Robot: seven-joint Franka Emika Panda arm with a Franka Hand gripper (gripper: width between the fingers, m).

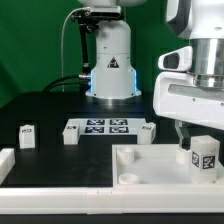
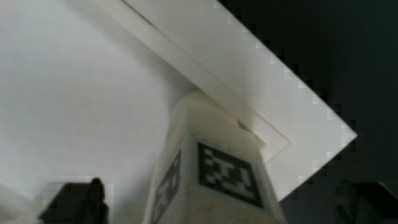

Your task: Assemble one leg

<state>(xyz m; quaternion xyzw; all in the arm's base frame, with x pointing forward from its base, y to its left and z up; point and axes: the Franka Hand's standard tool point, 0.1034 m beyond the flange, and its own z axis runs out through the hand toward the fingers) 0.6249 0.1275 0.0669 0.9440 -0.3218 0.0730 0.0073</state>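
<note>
The leg stands upright in the tray-like part at its 3 o'clock end, fingers spread wide, holding nothing, seemingly just released for seating.

Four legs are in view, one white tray and one marker board.

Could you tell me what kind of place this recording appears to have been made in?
Probably a robotics lab bench: a black table before a green backdrop, a marker board of printed tags, and tagged white furniture parts such as the leg under the claw.
</note>
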